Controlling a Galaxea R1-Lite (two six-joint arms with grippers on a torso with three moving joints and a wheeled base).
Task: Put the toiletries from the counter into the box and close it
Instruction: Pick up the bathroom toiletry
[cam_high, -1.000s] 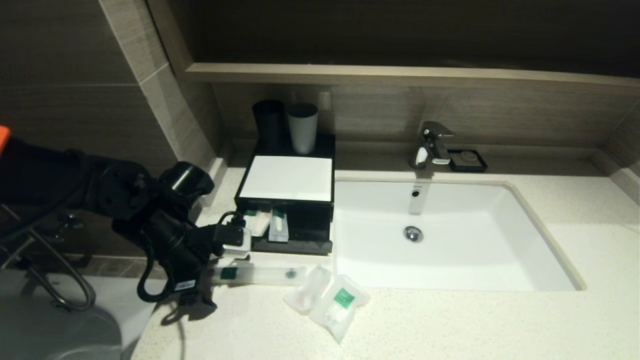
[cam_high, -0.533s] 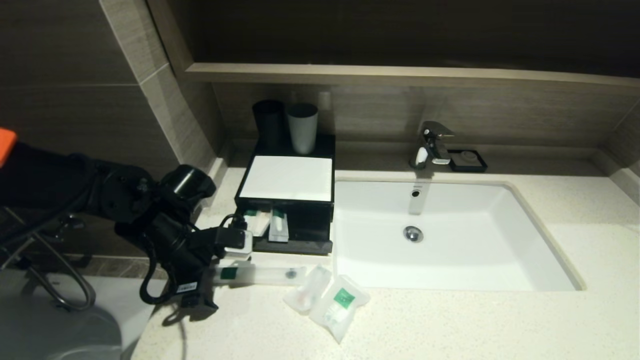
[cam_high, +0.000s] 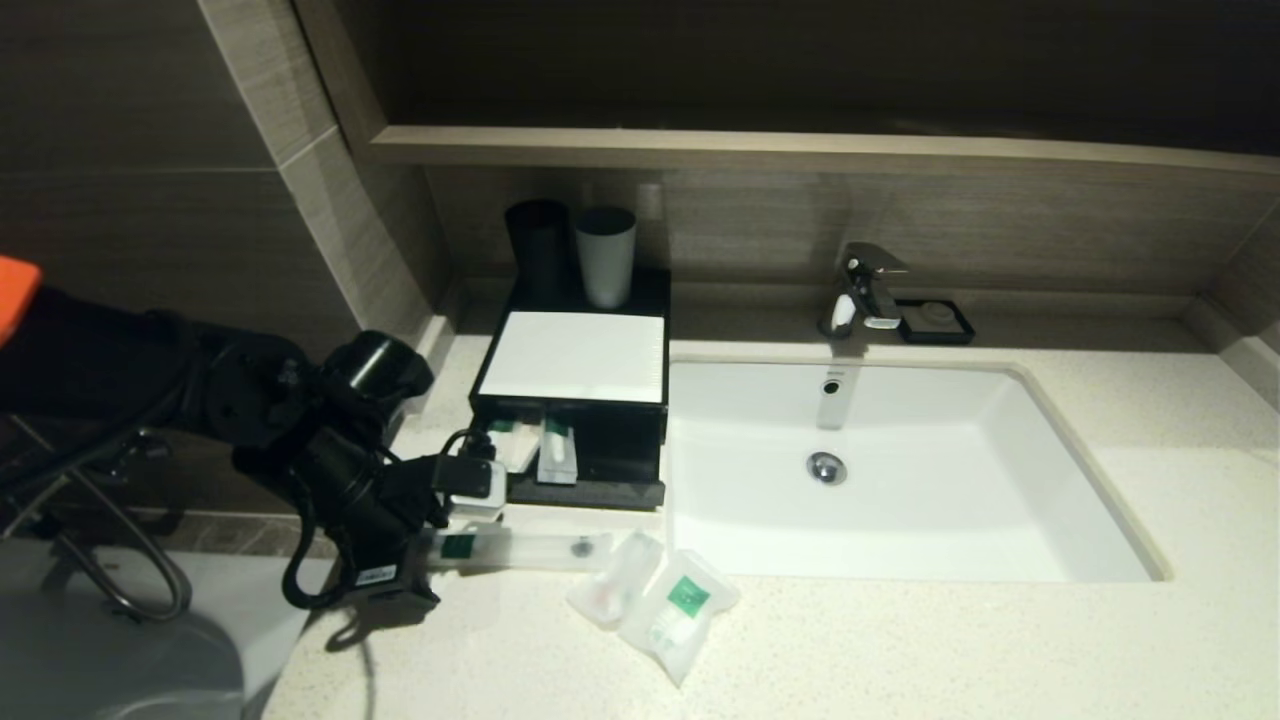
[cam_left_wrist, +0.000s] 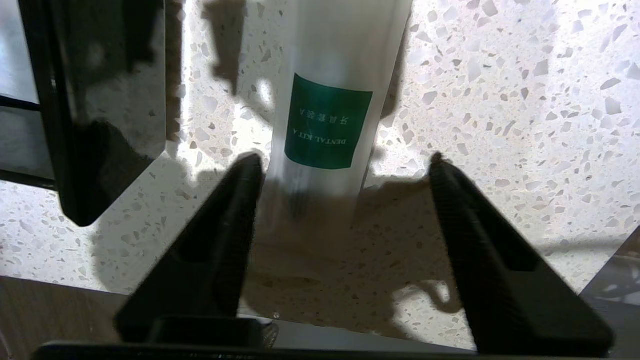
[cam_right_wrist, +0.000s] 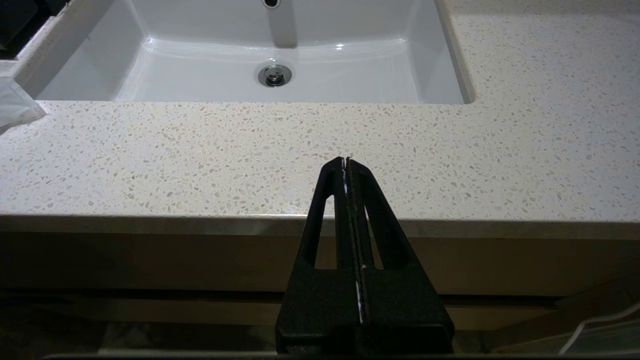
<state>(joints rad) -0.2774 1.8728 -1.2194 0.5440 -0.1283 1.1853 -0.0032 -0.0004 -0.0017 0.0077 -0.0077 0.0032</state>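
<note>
The long toothbrush pack (cam_high: 520, 548) with a green label lies on the counter (cam_high: 900, 650) in front of the box (cam_high: 578, 357). My left gripper (cam_high: 428, 556) is open at the pack's left end. In the left wrist view the gripper (cam_left_wrist: 345, 165) straddles that end of the pack (cam_left_wrist: 327, 100), which lies close to one finger. The small plain sachet (cam_high: 612, 580) and the squarish green-labelled sachet (cam_high: 680, 605) lie to the right of it. The box's drawer (cam_high: 585, 490) is pulled out with packs inside. My right gripper (cam_right_wrist: 346, 162) is shut and empty, above the counter's height near its front edge.
The white sink (cam_high: 1050, 470) is set in the counter right of the box, with a faucet (cam_high: 865, 285) and a black soap dish (cam_high: 935, 320) behind it. A black cup (cam_high: 538, 245) and a grey cup (cam_high: 605, 255) stand on the back of the box's top. The drawer's corner (cam_left_wrist: 100, 100) is close beside the left gripper.
My left gripper has edged slightly to the right, toward the end of the toothbrush pack. The sachets and the drawer have not moved.
</note>
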